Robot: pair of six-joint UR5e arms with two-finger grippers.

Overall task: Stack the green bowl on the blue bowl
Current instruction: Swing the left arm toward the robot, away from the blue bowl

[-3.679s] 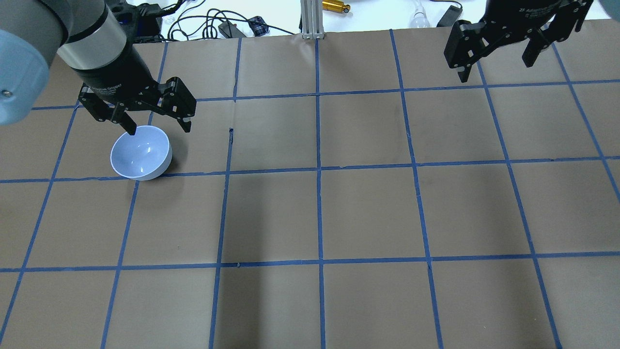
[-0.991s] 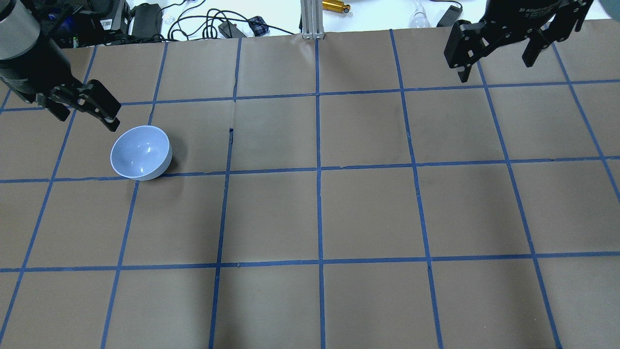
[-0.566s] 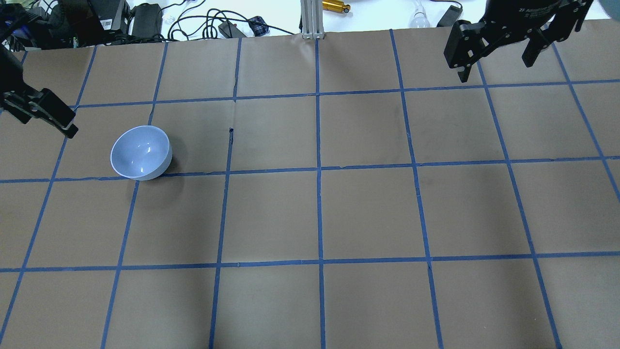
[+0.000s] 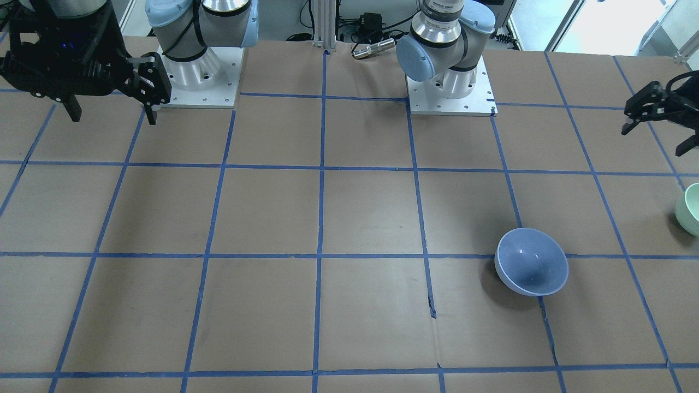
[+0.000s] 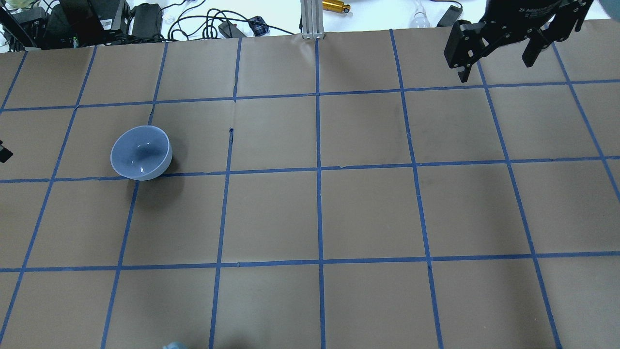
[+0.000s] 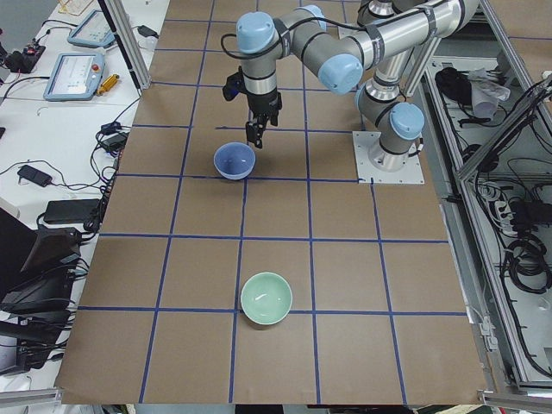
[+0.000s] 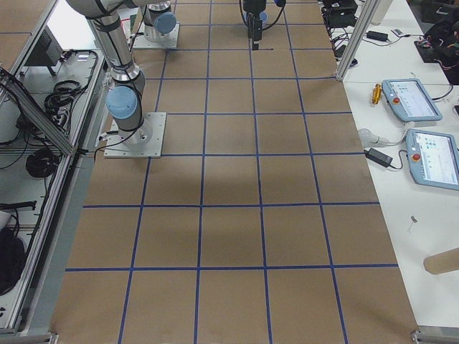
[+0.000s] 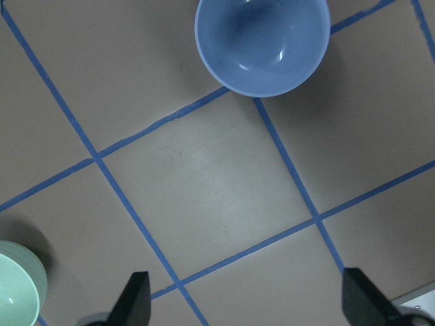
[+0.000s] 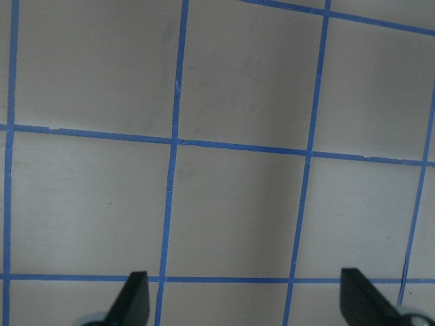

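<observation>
The blue bowl (image 5: 141, 153) stands upright and empty on the left part of the table; it also shows in the front view (image 4: 531, 262) and in the left wrist view (image 8: 262, 44). The green bowl (image 6: 266, 298) stands apart from it, nearer the table's left end, and shows at the frame edge in the front view (image 4: 691, 210) and the left wrist view (image 8: 17, 285). My left gripper (image 4: 652, 141) is open and empty, high above the table between the two bowls. My right gripper (image 5: 496, 70) is open and empty at the far right.
Brown paper with a blue tape grid covers the table (image 5: 368, 213). Cables and devices (image 5: 193, 19) and an aluminium post (image 5: 312, 19) lie past the far edge. The two arm bases (image 4: 450, 87) stand on the robot's side.
My left gripper has moved left, away from the blue bowl, almost out of the overhead view. The blue bowl now lies in shadow. The right gripper has not moved.
</observation>
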